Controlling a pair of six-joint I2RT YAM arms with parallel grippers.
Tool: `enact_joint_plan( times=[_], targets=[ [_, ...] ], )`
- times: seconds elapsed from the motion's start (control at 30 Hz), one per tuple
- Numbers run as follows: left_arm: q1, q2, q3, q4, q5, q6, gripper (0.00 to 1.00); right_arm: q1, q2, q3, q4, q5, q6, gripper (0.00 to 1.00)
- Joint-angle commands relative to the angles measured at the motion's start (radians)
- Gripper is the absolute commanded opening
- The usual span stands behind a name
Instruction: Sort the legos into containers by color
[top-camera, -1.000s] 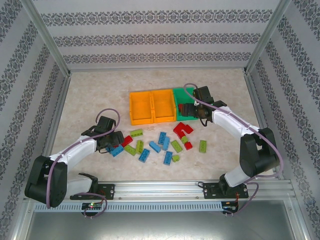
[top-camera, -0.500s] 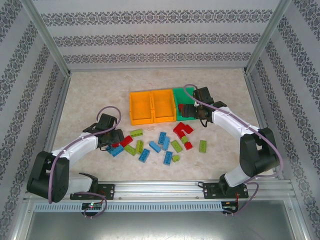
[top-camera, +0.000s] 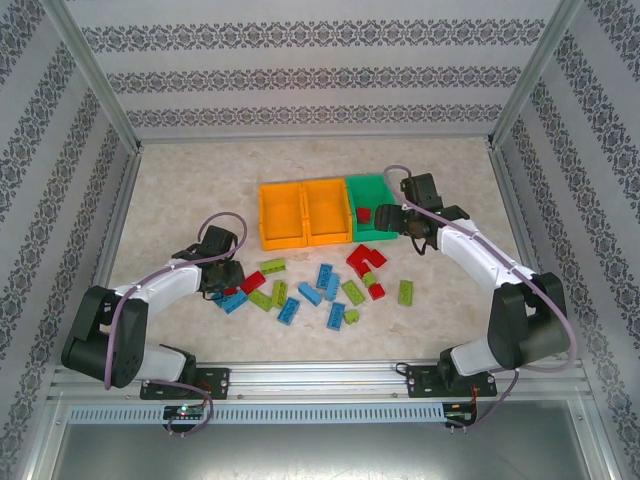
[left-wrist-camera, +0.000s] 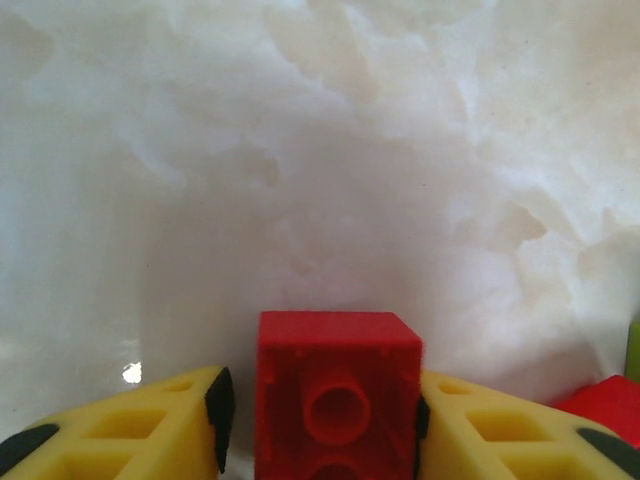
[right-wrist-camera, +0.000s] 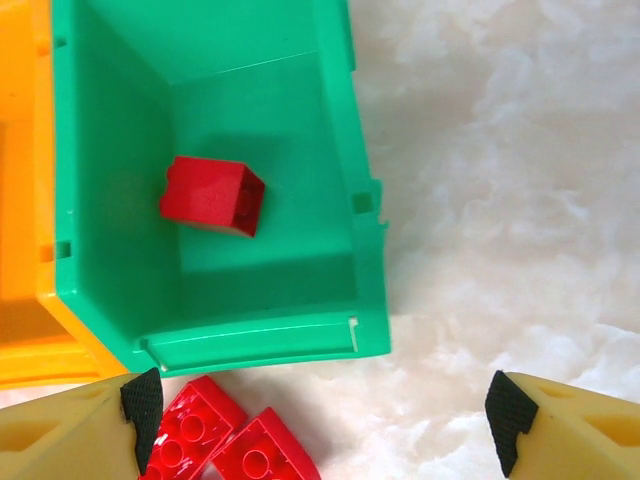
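Note:
My left gripper (top-camera: 228, 286) is low over the left end of the scattered legos. Its fingers flank a red brick (left-wrist-camera: 338, 360) that shows its hollow underside. The right pad touches the brick and a thin gap shows at the left pad (left-wrist-camera: 220, 410). My right gripper (right-wrist-camera: 320, 420) hangs wide open with nothing in it, just past the near right corner of the green bin (right-wrist-camera: 250, 345). A red brick (right-wrist-camera: 212, 195) lies tipped inside that bin (top-camera: 372, 238). Two orange bins (top-camera: 283, 243) adjoin it on the left.
Loose red bricks (right-wrist-camera: 190, 440) lie right in front of the green bin. Blue (top-camera: 325, 276), lime (top-camera: 353, 292) and red (top-camera: 253, 282) bricks are strewn across the middle of the table, and one lime brick (top-camera: 406, 292) sits apart on the right.
My right gripper has drawn back to the right off the green bin, where a red brick now lies uncovered. My left gripper is still at the left end of the pile.

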Motion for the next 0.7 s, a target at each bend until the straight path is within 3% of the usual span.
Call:
enact_joint_plan(
  times=[0.0,0.3,0.5,0.67],
  targets=[
    [-0.012,0.006,0.019,0.016,-0.004,0.005,0.45,-0.019,-0.037,-0.032,-0.001,0.013,0.02,0.87],
    [-0.011,-0.056,0.059,-0.019,-0.015,0.004,0.22,-0.055,-0.094,-0.091,0.006,0.027,0.02,0.87],
    [-0.029,-0.154,0.15,-0.008,0.041,0.001,0.21,-0.084,-0.124,-0.141,0.022,0.023,0.017,0.88],
    [-0.149,-0.065,0.328,0.106,0.11,0.002,0.26,-0.087,-0.164,-0.196,0.055,-0.038,0.026,0.88]
  ],
)
